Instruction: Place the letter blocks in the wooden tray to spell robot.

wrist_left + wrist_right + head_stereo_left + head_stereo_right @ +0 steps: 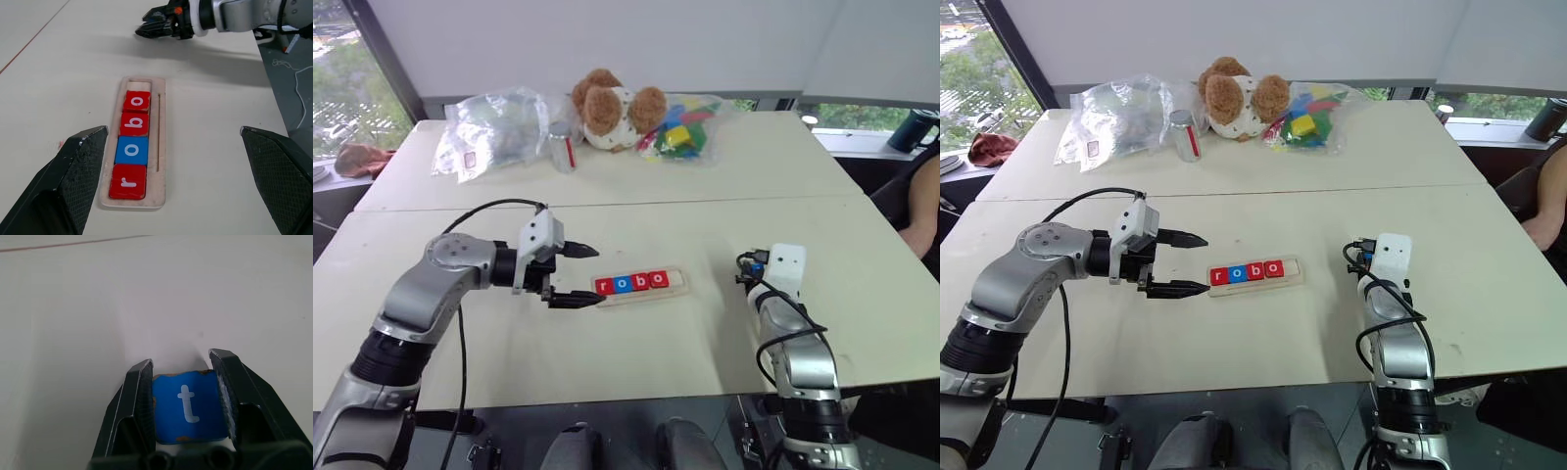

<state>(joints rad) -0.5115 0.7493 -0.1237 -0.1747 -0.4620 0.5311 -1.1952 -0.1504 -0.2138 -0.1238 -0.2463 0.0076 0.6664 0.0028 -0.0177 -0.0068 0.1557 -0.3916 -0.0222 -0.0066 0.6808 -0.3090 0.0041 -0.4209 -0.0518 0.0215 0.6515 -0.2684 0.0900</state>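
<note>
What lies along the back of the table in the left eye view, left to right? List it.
Clear plastic bag → small jar with a red label → teddy bear → clear bag of multicoloured toy blocks.

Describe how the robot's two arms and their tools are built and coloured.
Both arms are silver-grey metal with black joints and loose black cables. Each wrist carries a white block. The left tool and right tool each have two black tapered fingers with textured pads.

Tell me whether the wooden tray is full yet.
Not full. The tray holds four blocks, r, o, b, o; its last slot is empty.
</note>
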